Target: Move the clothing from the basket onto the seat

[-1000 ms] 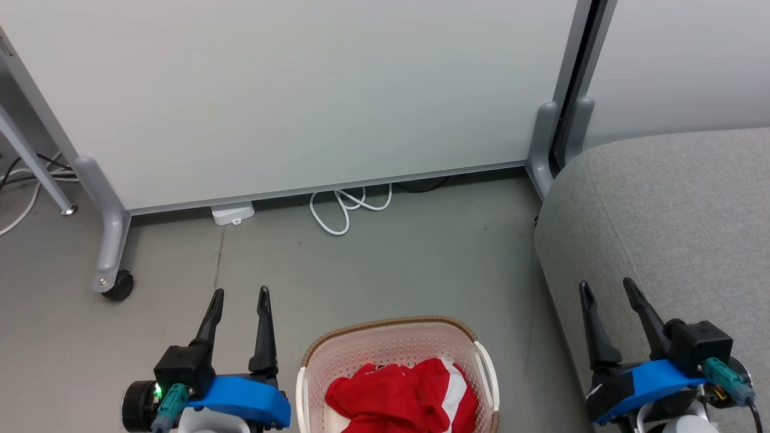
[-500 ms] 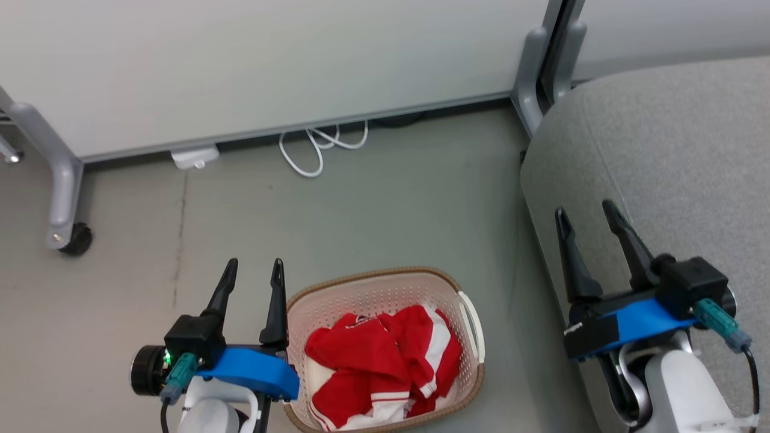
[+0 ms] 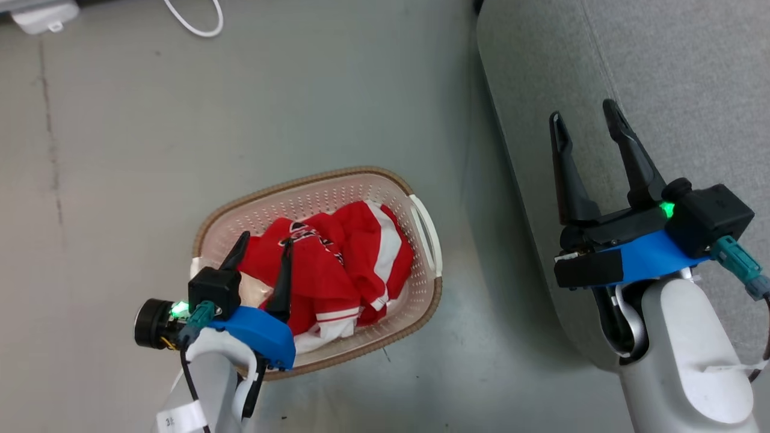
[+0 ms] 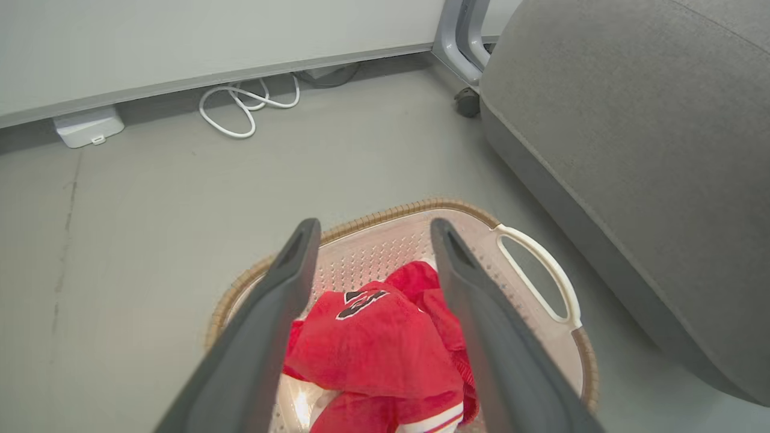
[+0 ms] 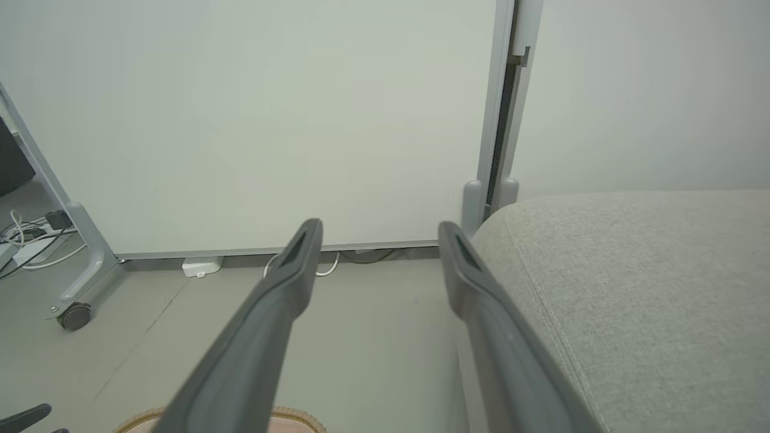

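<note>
**Both grippers open; clothing in the basket**

The left gripper hangs over the near end of the basket, its two dark fingers spread apart and holding nothing. The clothing is a crumpled red heap with white trim and a patch of black-and-white lettering. It lies inside the basket, beneath and just ahead of these fingers. In the left wrist view the heap shows in the gap between them. Whether a fingertip touches the cloth cannot be told.

The basket stands on the grey floor, with one white handle on the side toward the right gripper. That gripper, well apart from the left one, likewise has its fingers spread and empty. It is held above the rounded edge of the seat, whose grey fabric extends ahead of it and to its right.

Farther ahead of both grippers, a small white box lies at the foot of a pale panel wall. A castor carries the panel's grey leg.
</note>
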{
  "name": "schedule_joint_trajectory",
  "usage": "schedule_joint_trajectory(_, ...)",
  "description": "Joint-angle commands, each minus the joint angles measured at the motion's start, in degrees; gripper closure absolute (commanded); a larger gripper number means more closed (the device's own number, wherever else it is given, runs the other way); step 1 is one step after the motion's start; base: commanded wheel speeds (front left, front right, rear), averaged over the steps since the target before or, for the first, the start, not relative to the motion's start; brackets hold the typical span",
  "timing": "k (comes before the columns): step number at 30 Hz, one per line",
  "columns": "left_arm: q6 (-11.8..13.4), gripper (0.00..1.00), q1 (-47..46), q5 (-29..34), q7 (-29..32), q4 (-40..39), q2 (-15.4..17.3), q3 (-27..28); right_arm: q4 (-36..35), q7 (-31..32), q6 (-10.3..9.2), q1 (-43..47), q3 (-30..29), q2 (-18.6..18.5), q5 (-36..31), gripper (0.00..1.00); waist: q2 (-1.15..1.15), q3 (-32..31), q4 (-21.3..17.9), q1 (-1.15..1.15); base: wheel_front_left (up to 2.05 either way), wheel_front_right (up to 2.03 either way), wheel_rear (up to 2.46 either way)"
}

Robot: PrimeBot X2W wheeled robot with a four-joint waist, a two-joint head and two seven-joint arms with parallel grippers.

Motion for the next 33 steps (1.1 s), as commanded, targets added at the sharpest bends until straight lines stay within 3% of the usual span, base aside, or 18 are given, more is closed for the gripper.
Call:
schedule_joint_trajectory(1,-0.1,0.0,-1.6,0.3,0.2,0.6,0.6,-0.3,0.0,-0.5,0.03,-1.3,0.2,-0.2,0.3,0.0,0.0,4.9,-3.6,-0.02,0.0,0.0,0.0)
schedule_joint_trajectory(12,-1.0,0.0,-10.7,-1.0,4.2,14.4,1.8,-2.7,1.7,-2.3,0.03,-5.0,3.4,-0.1,4.5,0.0,0.0,13.6,-8.4,-0.02,0.0,0.0,0.0)
schedule_joint_trajectory(33,9.2,0.0,-20.7,-2.8,8.1,29.3,3.0,0.1,-0.7,-2.6,0.03,-7.2,7.5,-0.1,9.2,0.0,0.0,21.6,-12.3,-0.02,0.0,0.0,0.0)
